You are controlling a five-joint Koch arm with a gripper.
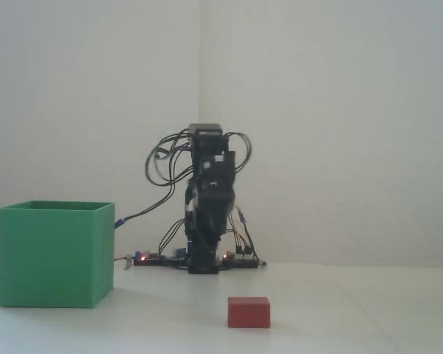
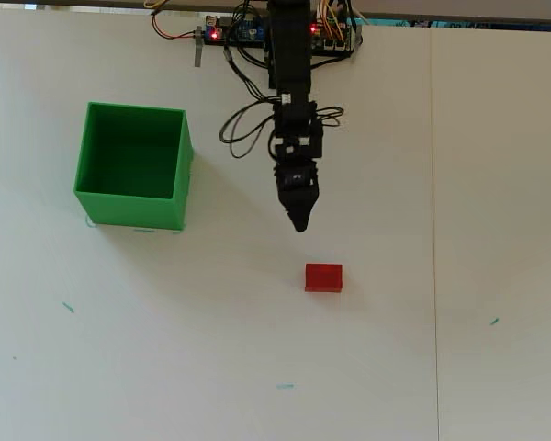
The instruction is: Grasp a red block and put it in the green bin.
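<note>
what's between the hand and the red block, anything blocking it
Nothing visible. In the overhead view the hand points toward the small matte red rectangular block, with only bare white table between them. The way from the block to the large green cube-shaped bin is also bare table.
</note>
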